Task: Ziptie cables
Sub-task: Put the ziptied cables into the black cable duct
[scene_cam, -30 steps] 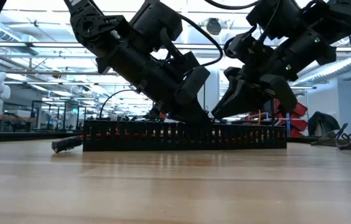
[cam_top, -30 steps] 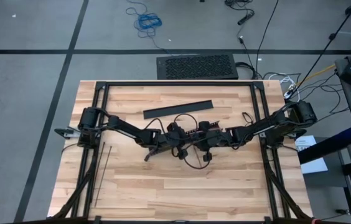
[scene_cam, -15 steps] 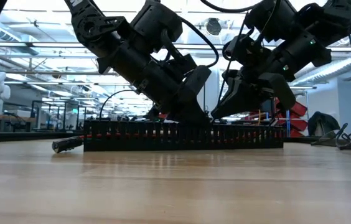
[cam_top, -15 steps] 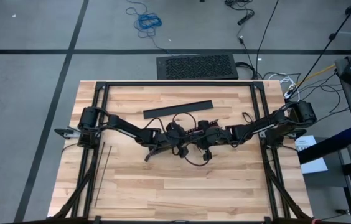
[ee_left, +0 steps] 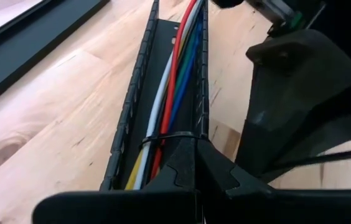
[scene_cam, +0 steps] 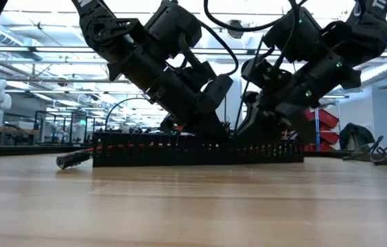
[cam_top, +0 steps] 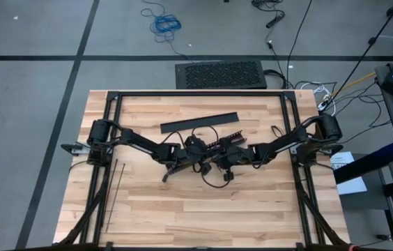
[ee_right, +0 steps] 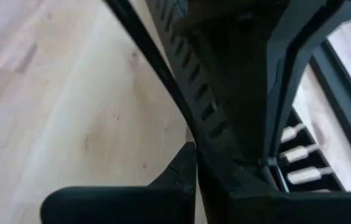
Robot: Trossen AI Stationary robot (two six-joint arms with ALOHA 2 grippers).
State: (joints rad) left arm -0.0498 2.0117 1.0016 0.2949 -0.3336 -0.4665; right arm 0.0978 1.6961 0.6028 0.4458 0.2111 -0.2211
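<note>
Both dark arms met at the middle of the pale wooden plank surface (cam_top: pixel 203 209), seen from above. The left hand (cam_top: pixel 198 159) sat low near the middle of a long black slotted plastic channel (ee_left: pixel 132 118), its fingers (ee_left: pixel 185 168) pressed together on a very thin black plastic ziptie (ee_left: pixel 163 138). That strap ran looped across the bundle of thin multicoloured cables (ee_left: pixel 175 74), white, red, yellow, green and blue, which lay side by side along the inside of the channel, right in front of the left hand. The ziptie circled the wires and touched them.

The right hand (cam_top: pixel 226 162) was just beside the left one, on the other side of the channel, its fingers (ee_right: pixel 191 171) closed tight. A thin black strap-like line ran up from between its fingertips in the right wrist view, but whether it was truly pinched there I could not tell. The slotted wall of the channel stood just beyond those fingertips.

From table height, the channel (scene_cam: pixel 193 147) stood as a long dark toothed strip across the surface, with both arms slanting down onto it from above, left hand (scene_cam: pixel 210 127) and right hand (scene_cam: pixel 248 127) nearly touching.

A second flat black strip (cam_top: pixel 200 122) lay apart, farther back on the surface. A thin black rod (cam_top: pixel 115 192) lay near the left arm's base.
</note>
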